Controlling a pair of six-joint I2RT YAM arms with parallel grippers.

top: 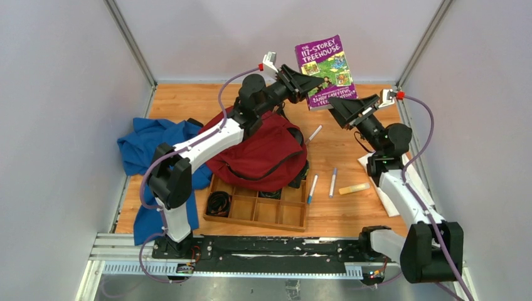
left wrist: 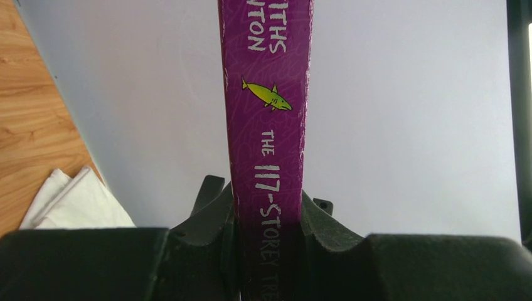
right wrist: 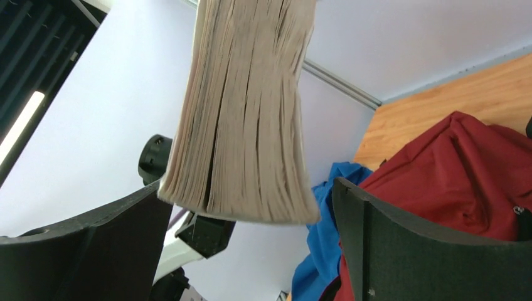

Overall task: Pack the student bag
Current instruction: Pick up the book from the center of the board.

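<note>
One purple book (top: 325,66) — "The 117-Storey Treehouse" — was up in the air above the far side of the table (top: 351,157). The left gripper (top: 307,86) was pinching it at the spine, w/ both fingers pressed on the covers. The right gripper (top: 342,108) was at the opposite side of the book, its 2 fingers (right wrist: 94,251) spread wide. The page edge hung btw them, and I could not tell if either finger touched it.

The one student bag (top: 263,150) lay on the table under the left arm, approx. in the middle. Its near edge was over the far side of one wooden tray (top: 263,216). One blue cloth (top: 141,150) was at the left of the bag, touching it. Right of the bag lay 4 writing things — 3 slim pens (top: 312,188) and 1 yellow marker (top: 354,188). One white sheet (top: 365,164) lay under the right arm.
</note>
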